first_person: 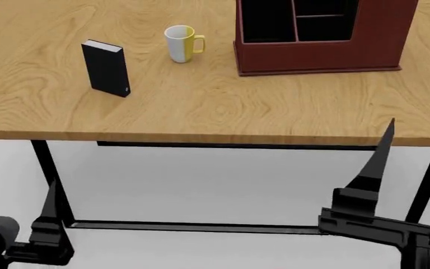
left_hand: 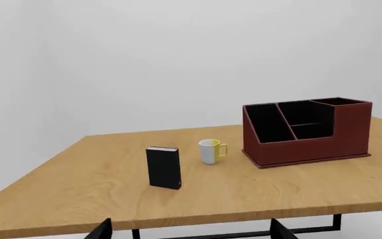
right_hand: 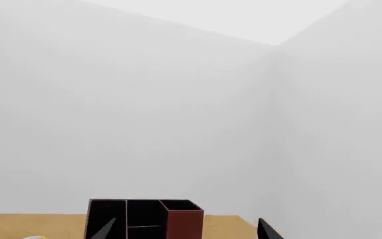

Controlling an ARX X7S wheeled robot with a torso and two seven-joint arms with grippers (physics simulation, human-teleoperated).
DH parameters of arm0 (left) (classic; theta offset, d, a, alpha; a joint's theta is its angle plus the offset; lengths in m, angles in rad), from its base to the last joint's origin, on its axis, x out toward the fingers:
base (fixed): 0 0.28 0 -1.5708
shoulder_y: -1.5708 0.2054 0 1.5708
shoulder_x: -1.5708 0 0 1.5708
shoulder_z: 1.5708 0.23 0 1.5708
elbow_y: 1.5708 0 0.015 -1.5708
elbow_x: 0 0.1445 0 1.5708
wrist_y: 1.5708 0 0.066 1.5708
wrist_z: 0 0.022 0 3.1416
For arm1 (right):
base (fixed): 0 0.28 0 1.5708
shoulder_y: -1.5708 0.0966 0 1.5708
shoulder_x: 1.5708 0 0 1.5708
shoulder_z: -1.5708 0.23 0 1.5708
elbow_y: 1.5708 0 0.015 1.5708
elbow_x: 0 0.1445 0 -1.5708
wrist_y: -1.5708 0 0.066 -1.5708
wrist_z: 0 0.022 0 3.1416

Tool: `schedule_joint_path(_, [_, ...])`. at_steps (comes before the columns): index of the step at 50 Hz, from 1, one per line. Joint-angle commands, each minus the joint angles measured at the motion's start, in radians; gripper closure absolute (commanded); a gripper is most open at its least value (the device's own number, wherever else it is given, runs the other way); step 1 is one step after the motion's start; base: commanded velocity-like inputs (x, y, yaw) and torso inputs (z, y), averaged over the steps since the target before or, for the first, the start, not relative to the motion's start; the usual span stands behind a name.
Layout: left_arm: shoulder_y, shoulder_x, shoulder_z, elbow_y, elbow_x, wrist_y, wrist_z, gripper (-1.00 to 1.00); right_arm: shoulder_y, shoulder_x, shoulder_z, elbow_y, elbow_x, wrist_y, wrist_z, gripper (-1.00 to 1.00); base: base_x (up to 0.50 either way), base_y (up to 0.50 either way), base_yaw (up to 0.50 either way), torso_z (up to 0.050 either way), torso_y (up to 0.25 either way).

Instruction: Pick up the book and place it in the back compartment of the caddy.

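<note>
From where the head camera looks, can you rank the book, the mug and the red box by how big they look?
1. Red box, largest though partly cut off.
2. Book.
3. Mug, smallest, slightly farther away.

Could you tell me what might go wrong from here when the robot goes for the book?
The book stands upright on its narrow end, so a glancing approach could tip it over. The mug sits between it and the caddy, so a low carry might clip the mug. Both hands, left hand and right hand, are in front of the table, already higher than its top.
</note>
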Motion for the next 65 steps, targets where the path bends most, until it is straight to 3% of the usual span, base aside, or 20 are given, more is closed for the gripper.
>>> schedule_joint_path(1, [-0.04,-0.031,-0.021,0.065,-0.027,-0.095,-0.012,-1.0,0.118,0.058,0.073,-0.119,0.099,0.166,0.036,-1.0,0.0,0.0,0.0,0.0,0.0])
schedule_joint_path(5, [-0.049,-0.038,-0.028,0.077,-0.037,-0.113,-0.012,-1.0,0.166,0.079,0.096,-0.14,0.15,0.205,0.058,-1.0,0.0,0.0,0.0,0.0,0.0])
schedule_joint_path(7, [-0.083,-0.048,-0.035,0.099,-0.051,-0.162,-0.014,-1.0,0.211,0.167,0.116,-0.145,0.302,0.193,0.176,-1.0,0.0,0.0,0.0,0.0,0.0])
schedule_joint_path(12, [-0.123,-0.054,-0.039,0.119,-0.067,-0.207,-0.018,-1.0,0.234,0.283,0.091,-0.143,0.44,0.134,0.322,-1.0,0.0,0.0,0.0,0.0,0.0])
schedule_joint_path(21, [-0.155,-0.061,-0.042,0.135,-0.078,-0.24,-0.025,-1.0,0.249,0.367,0.041,-0.141,0.498,0.063,0.404,-1.0,0.0,0.0,0.0,0.0,0.0])
schedule_joint_path(31, [-0.147,-0.062,-0.046,0.139,-0.084,-0.235,-0.029,-1.0,0.254,0.385,-0.008,-0.128,0.49,0.025,0.416,-1.0,0.0,-0.09,0.0,0.0,0.0])
schedule_joint_path(65, [-0.138,-0.061,-0.038,0.132,-0.097,-0.225,-0.039,-1.0,0.232,0.415,-0.05,-0.112,0.479,-0.046,0.425,-1.0,0.0,-0.46,0.0,0.0,0.0])
